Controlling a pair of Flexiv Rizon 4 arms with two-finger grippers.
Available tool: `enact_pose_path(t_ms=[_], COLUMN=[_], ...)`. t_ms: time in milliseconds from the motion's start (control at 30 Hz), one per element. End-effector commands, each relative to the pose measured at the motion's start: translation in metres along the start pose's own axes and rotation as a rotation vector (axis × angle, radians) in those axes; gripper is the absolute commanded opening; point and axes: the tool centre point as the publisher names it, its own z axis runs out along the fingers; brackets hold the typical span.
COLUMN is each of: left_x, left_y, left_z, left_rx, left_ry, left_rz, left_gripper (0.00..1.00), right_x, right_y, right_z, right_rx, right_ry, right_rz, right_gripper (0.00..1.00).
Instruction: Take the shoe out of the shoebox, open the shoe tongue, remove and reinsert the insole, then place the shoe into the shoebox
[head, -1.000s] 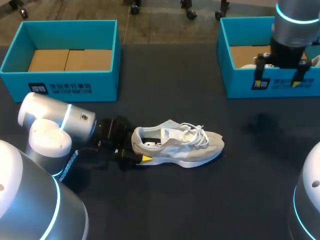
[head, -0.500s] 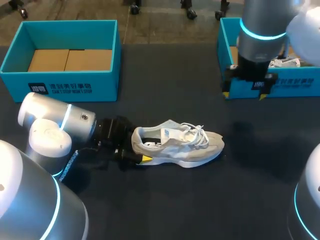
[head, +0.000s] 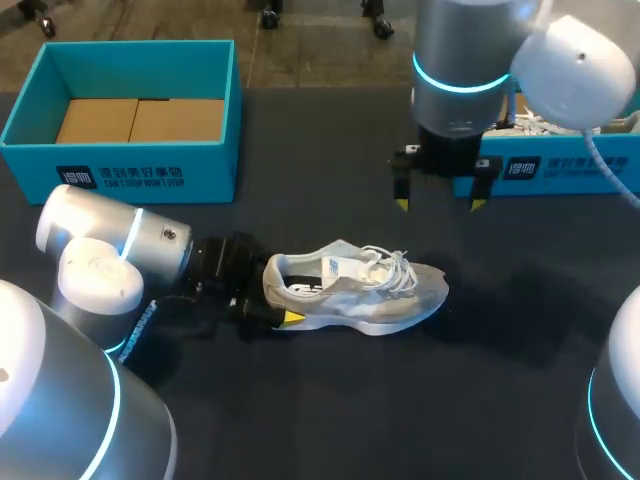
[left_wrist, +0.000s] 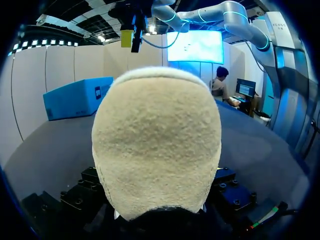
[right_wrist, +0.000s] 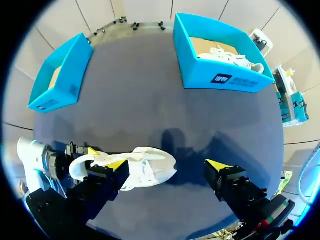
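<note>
On dark table (head: 330, 400), fuzzy-heeled shoe (head: 372, 300), left claw (head: 276, 300) clamped

The right arm (head: 460, 70) hides most of the right shoebox (head: 560, 170); the left wrist view shows the shoe (left_wrist: 157, 145) only by its heel.

The left arm (head: 110, 250) lies low over the table, and the left gripper (head: 274, 306) is clamped on the heel of the shoe (head: 370, 292). The right arm (head: 460, 60) stands upright, and the right gripper (head: 439, 204) points down with its fingers wide apart.

A dark grey matte surface (head: 330, 400) fills the scene under even light, with soft blurred shadows lying across it.
</note>
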Motion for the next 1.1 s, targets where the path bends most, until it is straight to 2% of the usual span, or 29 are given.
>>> enact_pose_path(t_ms=[33, 200, 267, 467, 800, 1100], left_x=[0.0, 0.0, 0.0, 0.0, 0.0, 0.0], left_y=[0.001, 0.001, 0.001, 0.001, 0.001, 0.001], left_z=[0.0, 0.0, 0.0, 0.0, 0.0, 0.0], left_rx=[-0.002, -0.002, -0.002, -0.002, -0.002, -0.002], left_ry=[-0.001, -0.001, -0.001, -0.001, -0.001, -0.001], left_rz=[0.0, 0.0, 0.0, 0.0, 0.0, 0.0], left_gripper=[0.0, 0.0, 0.0, 0.0, 0.0, 0.0], right_x=[0.003, 0.003, 0.02, 0.064, 0.106, 0.121], right_y=[0.002, 0.002, 0.002, -0.014, -0.029, -0.043], right_z=[0.001, 0.001, 0.002, 0.0, -0.001, 0.02], right_rx=[0.005, 0.005, 0.03, -0.002, -0.005, -0.003], right_ry=[-0.005, -0.005, -0.045, -0.072, -0.161, -0.121], right_rz=[0.0, 0.0, -0.056, -0.055, 0.009, 0.023], right_gripper=[1.0, 1.0, 1.0, 1.0, 1.0, 1.0])
